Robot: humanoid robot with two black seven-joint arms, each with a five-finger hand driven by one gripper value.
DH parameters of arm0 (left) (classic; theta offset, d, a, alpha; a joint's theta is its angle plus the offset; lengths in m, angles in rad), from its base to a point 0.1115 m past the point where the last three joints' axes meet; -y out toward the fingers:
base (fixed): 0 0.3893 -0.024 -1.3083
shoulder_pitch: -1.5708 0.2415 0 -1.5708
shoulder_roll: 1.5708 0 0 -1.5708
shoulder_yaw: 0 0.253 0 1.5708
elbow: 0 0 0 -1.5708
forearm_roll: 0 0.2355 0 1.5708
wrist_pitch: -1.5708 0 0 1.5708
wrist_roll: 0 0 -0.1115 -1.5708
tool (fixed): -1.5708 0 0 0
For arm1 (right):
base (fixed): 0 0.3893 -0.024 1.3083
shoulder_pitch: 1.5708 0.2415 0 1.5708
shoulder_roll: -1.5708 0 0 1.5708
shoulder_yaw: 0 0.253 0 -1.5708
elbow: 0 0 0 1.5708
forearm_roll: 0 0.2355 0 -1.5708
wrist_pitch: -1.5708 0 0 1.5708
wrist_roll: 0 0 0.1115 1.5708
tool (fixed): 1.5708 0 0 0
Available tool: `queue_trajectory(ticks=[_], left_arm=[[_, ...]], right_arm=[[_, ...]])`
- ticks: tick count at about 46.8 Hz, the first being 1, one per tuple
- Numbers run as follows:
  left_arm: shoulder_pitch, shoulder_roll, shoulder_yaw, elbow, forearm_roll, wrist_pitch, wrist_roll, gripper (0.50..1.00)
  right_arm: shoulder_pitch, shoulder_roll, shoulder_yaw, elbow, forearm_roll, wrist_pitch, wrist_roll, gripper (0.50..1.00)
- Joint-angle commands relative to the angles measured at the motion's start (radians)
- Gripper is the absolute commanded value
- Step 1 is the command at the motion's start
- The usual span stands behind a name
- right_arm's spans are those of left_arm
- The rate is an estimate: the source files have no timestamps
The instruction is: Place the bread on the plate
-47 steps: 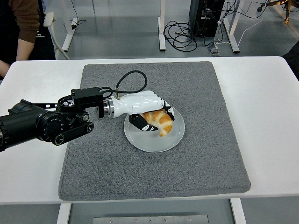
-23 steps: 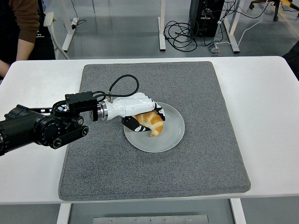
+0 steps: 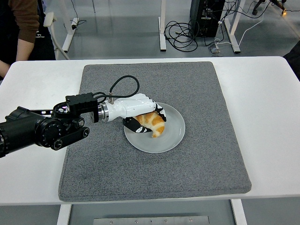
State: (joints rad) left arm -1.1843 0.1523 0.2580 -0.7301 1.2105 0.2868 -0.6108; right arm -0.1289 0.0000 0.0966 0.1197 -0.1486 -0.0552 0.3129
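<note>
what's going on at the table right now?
The robot's left hand is wrapped around a piece of bread and has it over the left part of the grey plate, low enough that it looks to be resting there. The fingers are curled on it, so it isn't released yet. The plate sits on a grey mat on the white table. The right arm isn't in view. A person's arm shows at the top left.

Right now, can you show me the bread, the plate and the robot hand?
bread (image 3: 153,123), head view, middle of its golden crust.
plate (image 3: 171,136), head view, bare right part.
robot hand (image 3: 133,107), head view, white back.
</note>
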Motion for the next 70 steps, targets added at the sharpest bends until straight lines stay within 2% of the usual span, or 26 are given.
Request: queue_trajectory(ticks=[1,18,26,37,42,48,53,70], left_arm=[[0.008,0.001,0.000,0.000,0.000,0.000,0.000,0.500],[0.012,0.007,-0.014,0.000,-0.006,0.000,0.000,0.500],[0.012,0.007,-0.013,0.000,-0.058,0.000,0.000,0.552],[0.014,0.009,-0.008,0.000,-0.060,-0.002,0.000,0.577],[0.022,0.007,-0.011,0.000,-0.060,-0.002,0.000,0.631],[0.026,0.009,-0.014,0.000,-0.074,-0.002,0.000,0.722],[0.026,0.009,-0.014,0.000,-0.100,-0.002,0.000,0.766],[0.029,0.012,-0.013,-0.002,-0.103,-0.002,0.000,0.814]], right_arm=[[0.000,0.000,0.000,0.000,0.001,0.000,0.000,1.000],[0.000,0.000,0.000,0.000,0.001,0.000,0.000,1.000],[0.000,0.000,0.000,0.000,0.000,0.000,0.000,1.000],[0.000,0.000,0.000,0.000,0.000,0.000,0.000,1.000],[0.000,0.000,0.000,0.000,0.001,0.000,0.000,1.000],[0.000,0.000,0.000,0.000,0.001,0.000,0.000,1.000],[0.000,0.000,0.000,0.000,0.000,0.000,0.000,1.000],[0.000,0.000,0.000,0.000,0.001,0.000,0.000,1.000]])
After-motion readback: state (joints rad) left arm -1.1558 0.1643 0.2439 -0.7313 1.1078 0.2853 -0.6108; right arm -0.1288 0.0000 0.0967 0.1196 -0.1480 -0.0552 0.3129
